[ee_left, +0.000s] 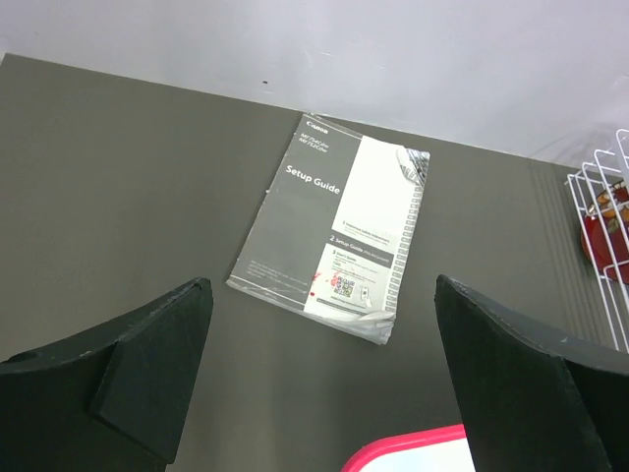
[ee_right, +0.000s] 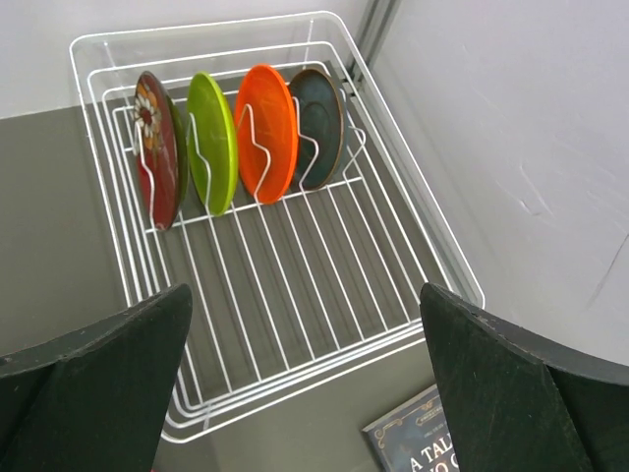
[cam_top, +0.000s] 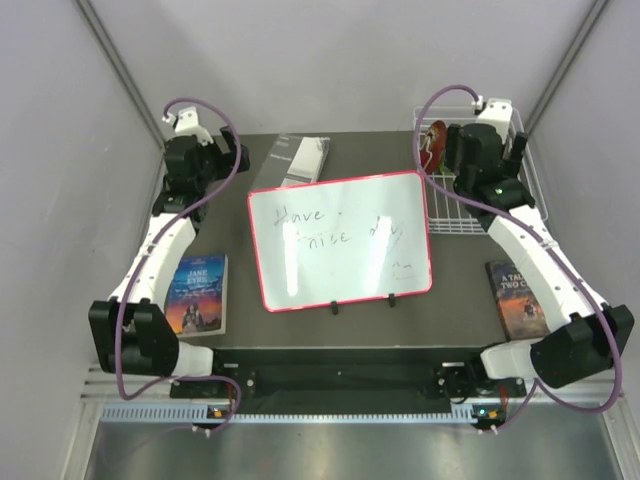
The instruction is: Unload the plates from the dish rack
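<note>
right gripper (ee_right: 307, 388) wide open above rack (ee_right: 285, 285) | left gripper (ee_left: 322, 379) open, idle | pinch teal plate (ee_right: 316, 116) by top rim, lift straight up

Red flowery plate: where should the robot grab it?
Pinch its top rim from above. The red floral plate stands on edge in the dish rack tines, the lime green plate close beside it, so only the upper edge is free.

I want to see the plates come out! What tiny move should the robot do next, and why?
Probably lower the right gripper toward the dark teal plate at the row's end. It hovers open and empty above the dish rack, where four plates stand upright.
</note>
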`<control>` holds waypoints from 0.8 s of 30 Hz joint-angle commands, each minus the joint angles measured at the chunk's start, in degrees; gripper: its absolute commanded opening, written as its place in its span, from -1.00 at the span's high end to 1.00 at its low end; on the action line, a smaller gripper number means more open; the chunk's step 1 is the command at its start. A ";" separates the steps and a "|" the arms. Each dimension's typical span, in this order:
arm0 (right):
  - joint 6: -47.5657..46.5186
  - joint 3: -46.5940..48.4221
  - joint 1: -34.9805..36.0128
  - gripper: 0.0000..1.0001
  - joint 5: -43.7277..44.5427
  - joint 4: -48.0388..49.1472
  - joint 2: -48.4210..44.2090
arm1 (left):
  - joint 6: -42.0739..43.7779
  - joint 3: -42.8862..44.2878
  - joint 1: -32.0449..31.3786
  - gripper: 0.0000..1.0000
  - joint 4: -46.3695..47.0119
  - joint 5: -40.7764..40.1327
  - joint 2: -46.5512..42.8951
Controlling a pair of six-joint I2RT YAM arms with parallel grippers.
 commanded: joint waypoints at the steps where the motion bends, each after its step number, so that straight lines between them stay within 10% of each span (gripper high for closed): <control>1: -0.77 4.44 -0.88 -0.99 1.29 1.82 0.30 | 1.14 3.60 -0.01 -0.98 -0.26 -0.61 0.96; 14: -11.23 5.93 -2.72 -0.99 -1.07 15.97 7.85 | 3.69 7.39 -0.01 -0.98 -1.33 1.32 4.74; 24: -5.63 29.37 -8.87 -0.99 -16.42 4.12 27.00 | 2.55 3.95 -0.01 -0.98 2.82 4.31 4.21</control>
